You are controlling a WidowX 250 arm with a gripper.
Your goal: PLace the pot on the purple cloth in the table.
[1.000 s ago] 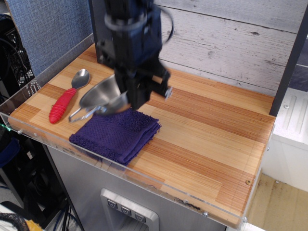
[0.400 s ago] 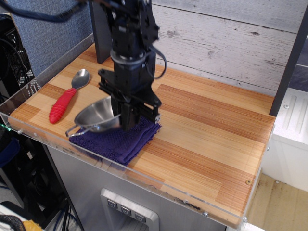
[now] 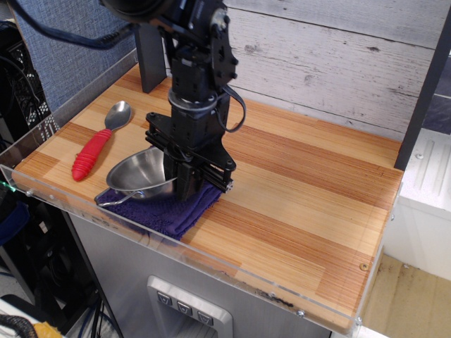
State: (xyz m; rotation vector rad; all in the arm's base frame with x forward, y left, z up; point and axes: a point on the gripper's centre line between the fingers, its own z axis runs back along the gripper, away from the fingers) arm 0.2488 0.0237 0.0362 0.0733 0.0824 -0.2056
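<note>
Hand (image 3: 184,184): clamped on the pot's right rim, low over the cloth.
Pot (image 3: 139,173): resting on purple cloth (image 3: 169,210), overhanging at 9 o'clock.
Risk: release may tip it toward spoon (image 3: 99,141) or worktop (image 3: 303,211) edge.

1. I'm looking at a lab test cell rather than a real kitchen: the striped wood worktop (image 3: 296,190) has a clear acrylic edge (image 3: 176,253) bolted round it.
2. Behind it stands a printed grey plank backdrop (image 3: 338,49) and a blue fabric partition (image 3: 70,42), like a staged set.
3. Black cables and equipment (image 3: 21,91) crowd the left side.
4. A metal cabinet (image 3: 190,310) sits underneath.
</note>
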